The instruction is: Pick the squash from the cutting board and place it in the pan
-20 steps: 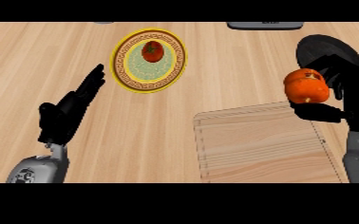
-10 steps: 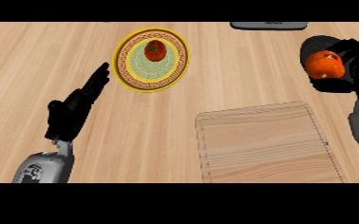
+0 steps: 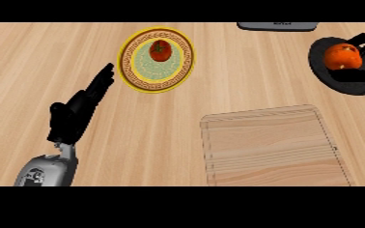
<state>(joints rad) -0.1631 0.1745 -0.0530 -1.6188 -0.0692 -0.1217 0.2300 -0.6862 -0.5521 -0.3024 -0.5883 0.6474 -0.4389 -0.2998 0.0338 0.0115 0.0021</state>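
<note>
Squash (image 3: 341, 56) at 3 o'clock, over the black pan (image 3: 318, 70), off the cutting board (image 3: 274, 149). Right hand (image 3: 353, 74) merges with the pan; hold, cannot tell. Left hand (image 3: 77, 112) flat, empty, 8 o'clock, well apart.

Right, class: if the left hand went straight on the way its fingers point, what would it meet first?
Probably the left rim of the plate; the left hand points its straight fingers up-right at it. Its height is unclear, so it might pass over.
</note>
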